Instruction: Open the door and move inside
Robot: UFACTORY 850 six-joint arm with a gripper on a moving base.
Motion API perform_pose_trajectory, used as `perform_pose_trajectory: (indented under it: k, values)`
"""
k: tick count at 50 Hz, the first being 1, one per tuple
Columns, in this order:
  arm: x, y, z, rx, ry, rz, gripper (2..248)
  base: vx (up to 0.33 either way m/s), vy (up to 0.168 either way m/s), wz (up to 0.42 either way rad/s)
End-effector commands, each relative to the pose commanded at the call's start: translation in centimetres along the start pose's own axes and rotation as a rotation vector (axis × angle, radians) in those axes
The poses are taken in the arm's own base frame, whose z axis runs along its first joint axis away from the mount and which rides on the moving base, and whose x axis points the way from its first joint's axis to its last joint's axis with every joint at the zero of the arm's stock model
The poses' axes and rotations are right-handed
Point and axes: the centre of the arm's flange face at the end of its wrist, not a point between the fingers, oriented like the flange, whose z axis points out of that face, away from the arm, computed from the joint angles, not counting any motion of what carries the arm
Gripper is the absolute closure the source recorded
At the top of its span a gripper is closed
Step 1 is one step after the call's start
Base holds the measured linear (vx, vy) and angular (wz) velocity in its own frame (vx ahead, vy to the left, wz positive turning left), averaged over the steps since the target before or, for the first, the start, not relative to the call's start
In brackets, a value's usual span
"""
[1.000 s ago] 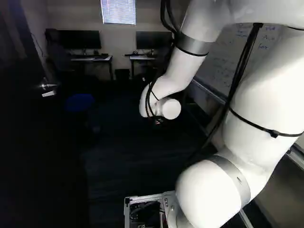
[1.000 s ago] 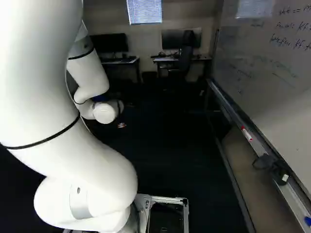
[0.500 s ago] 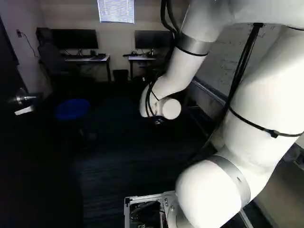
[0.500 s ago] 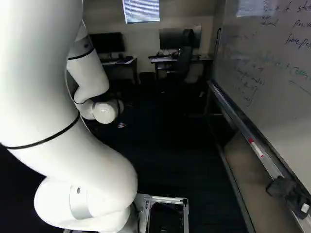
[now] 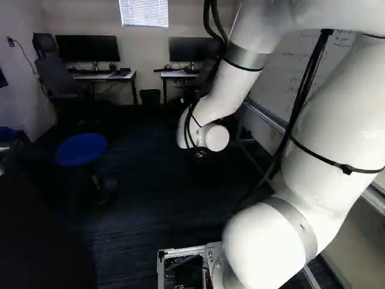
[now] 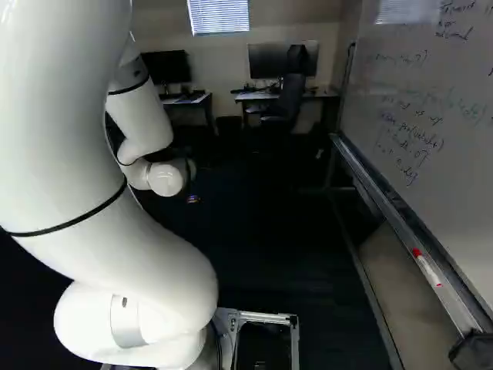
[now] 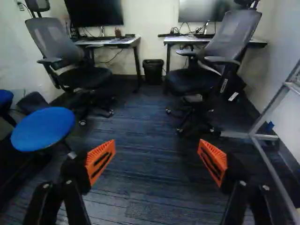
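Hand [image 6: 192,199] wide open and empty, blue stool [image 7: 43,129] ahead left, whiteboard [image 6: 454,177] right, two wheeled chairs [image 7: 236,35] beyond.

The bent arm [image 5: 334,120] reaches ahead with its hand [image 6: 192,199] (fingers [image 7: 100,161] spread wide).

There are two monitors [image 7: 93,11], each on its own desk, so two desks [image 7: 180,39], and two office chairs [image 7: 236,33], one at each. Blue round seats [image 7: 43,129] seem to number two, though the second is cut off at the wrist view's edge. Of the rest I count one waste bin [image 7: 153,72] between the desks, one window [image 5: 144,12] with blinds, one whiteboard [image 6: 454,193] and, on its ledge, one marker [image 6: 427,268].
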Motion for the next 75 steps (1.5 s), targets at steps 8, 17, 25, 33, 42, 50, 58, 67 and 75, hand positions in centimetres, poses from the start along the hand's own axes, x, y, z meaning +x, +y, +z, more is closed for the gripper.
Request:
perform_pose_trajectory:
  k: [8, 17, 25, 33, 42, 50, 58, 67, 75]
  values:
    - [0.00, 0.00, 0.00, 0.000, 0.000, 0.000, 3, 0.235, 0.002, -0.022]
    - [0.00, 0.00, 0.00, 0.000, 0.000, 0.000, 3, 0.219, 0.000, -0.017]
    - [0.00, 0.00, 0.00, 0.000, 0.000, 0.000, 3, 0.188, 0.006, -0.014]
    - [0.00, 0.00, 0.00, 0.000, 0.000, 0.000, 3, 0.152, 0.001, -0.009]
    - [0.00, 0.00, 0.00, 0.000, 0.000, 0.000, 3, 0.101, 0.000, -0.007]
    - [0.00, 0.00, 0.00, 0.000, 0.000, 0.000, 3, 0.077, 0.001, -0.004]
    - [0.00, 0.00, 0.00, 0.000, 0.000, 0.000, 3, 0.079, 0.002, -0.004]
    - [0.00, 0.00, 0.00, 0.000, 0.000, 0.000, 3, 0.060, 0.002, -0.005]
    - [0.00, 0.00, 0.00, 0.000, 0.000, 0.000, 3, 0.004, 0.001, -0.001]
